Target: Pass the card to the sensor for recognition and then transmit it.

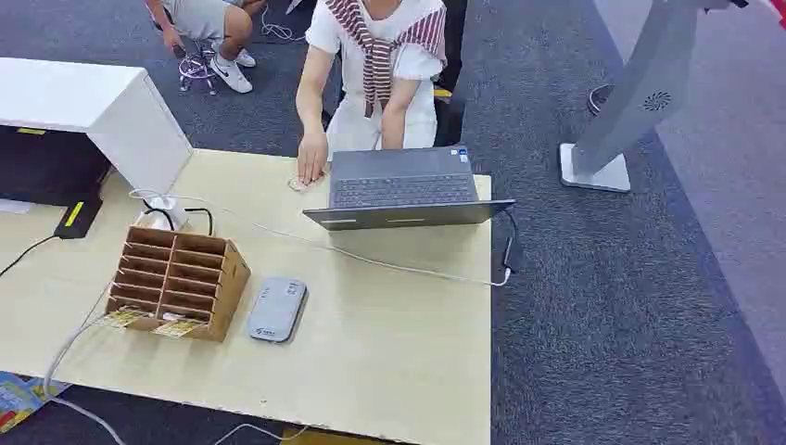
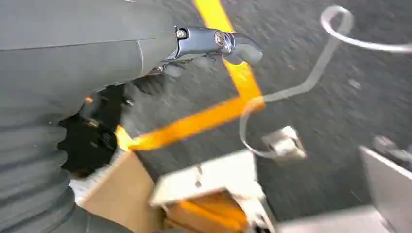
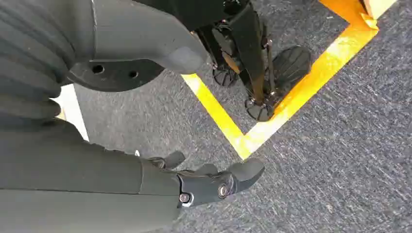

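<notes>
Clearly nothing begun yet. Cards lying flat in the lowest slots of the wooden rack, yellow printed ends poking out. Sensor, a smooth grey rounded slab, just beside the rack on the pale wood table. Left hand hanging over grey carpet, fingers apart, holding nothing. Right hand likewise low over the carpet, spread and empty. All left to do: pick, scan, hand over. Laptop near a person's hand.

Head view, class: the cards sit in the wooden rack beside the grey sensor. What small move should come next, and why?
Probably raise the left robot hand toward the cards at the wooden rack: it hangs over the floor holding nothing.
</notes>
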Robot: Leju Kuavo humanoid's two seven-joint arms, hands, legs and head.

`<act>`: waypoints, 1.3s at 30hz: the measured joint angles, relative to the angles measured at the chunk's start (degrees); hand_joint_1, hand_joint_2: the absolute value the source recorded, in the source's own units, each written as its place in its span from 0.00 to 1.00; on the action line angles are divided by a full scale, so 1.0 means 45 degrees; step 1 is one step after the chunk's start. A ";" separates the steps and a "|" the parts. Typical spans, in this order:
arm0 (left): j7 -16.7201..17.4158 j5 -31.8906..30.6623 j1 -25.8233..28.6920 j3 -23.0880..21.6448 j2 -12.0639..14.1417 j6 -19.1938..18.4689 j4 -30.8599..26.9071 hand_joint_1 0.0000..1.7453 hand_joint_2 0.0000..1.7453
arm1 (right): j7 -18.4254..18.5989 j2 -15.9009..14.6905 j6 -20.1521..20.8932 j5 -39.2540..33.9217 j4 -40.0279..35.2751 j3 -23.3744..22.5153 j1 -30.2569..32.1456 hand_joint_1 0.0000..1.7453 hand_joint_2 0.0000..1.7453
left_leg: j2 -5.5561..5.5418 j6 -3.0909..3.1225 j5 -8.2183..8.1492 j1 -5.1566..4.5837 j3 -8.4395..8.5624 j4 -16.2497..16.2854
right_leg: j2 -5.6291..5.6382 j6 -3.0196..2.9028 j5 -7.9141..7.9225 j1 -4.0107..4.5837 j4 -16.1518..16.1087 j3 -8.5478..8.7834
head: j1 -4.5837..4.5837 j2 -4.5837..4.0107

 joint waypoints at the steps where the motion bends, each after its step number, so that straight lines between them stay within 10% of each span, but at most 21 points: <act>1: -0.0389 -0.0010 0.0010 0.0015 0.0000 -0.0267 -0.0039 0.00 1.00 | -0.0005 0.0014 -0.0015 0.0019 0.0005 0.0000 0.0000 0.00 1.00 | 0.0000 0.0000 0.0000 0.0000 0.0000 0.0000 | 0.0001 0.0000 0.0000 0.0001 0.0000 0.0000 | -0.0005 0.0000; 8: -0.2330 -0.0301 0.0358 0.0039 -0.0224 -0.3256 -0.1568 0.00 1.00 | 0.0126 0.0287 -0.0306 0.0267 0.0005 0.0029 0.0000 0.00 1.00 | 0.0019 0.0000 0.0000 0.0016 0.0005 0.0000 | 0.0011 0.0000 0.0000 0.0008 0.0001 -0.0003 | 0.0005 0.0000; 14: 0.1683 0.2115 0.0568 0.1016 -0.1492 -0.5614 -0.8665 0.00 1.00 | 0.0073 0.0267 0.0005 0.0267 0.0005 0.0029 0.0058 0.00 1.00 | 0.0017 -0.0001 0.0000 0.0015 0.0000 0.0000 | 0.0009 -0.0005 0.0003 0.0014 0.0001 -0.0001 | 0.0000 0.0000; 22: 0.0958 0.6651 0.3030 -0.1576 -0.2506 -0.2402 -1.5832 0.00 1.00 | 0.0209 0.0267 0.0000 0.0670 0.0010 0.0029 0.0076 0.00 1.00 | 0.0014 0.0002 -0.0003 0.0013 -0.0006 0.0002 | 0.0014 -0.0006 0.0000 0.0012 -0.0007 -0.0014 | 0.0005 0.0000; 27: 0.0157 0.7116 0.4237 -0.3539 -0.2715 -0.1907 -1.8693 0.00 1.00 | 0.0296 0.0267 -0.0044 0.0844 0.0010 0.0025 0.0067 0.00 1.00 | 0.0018 0.0002 -0.0003 0.0014 -0.0004 0.0001 | 0.0012 -0.0002 -0.0002 0.0010 -0.0007 0.0001 | 0.0000 0.0000; 31: -0.0199 0.5951 0.4553 -0.4061 -0.2798 -0.2044 -2.0066 0.00 1.00 | 0.0311 0.0272 -0.0039 0.1001 0.0019 0.0029 0.0066 0.00 1.00 | 0.0023 0.0001 -0.0001 0.0012 0.0005 0.0002 | 0.0013 -0.0005 0.0005 0.0009 -0.0007 0.0003 | 0.0000 0.0000; 39: -0.2437 -0.2530 0.3960 -0.4075 -0.2773 -0.0689 -2.1633 0.00 1.00 | 0.0544 0.0267 0.0213 0.1831 0.0039 0.0437 0.0067 0.00 1.00 | 0.0036 -0.0001 0.0001 0.0013 0.0019 0.0002 | 0.0032 -0.0012 0.0011 0.0014 -0.0005 0.0003 | -0.0005 0.0000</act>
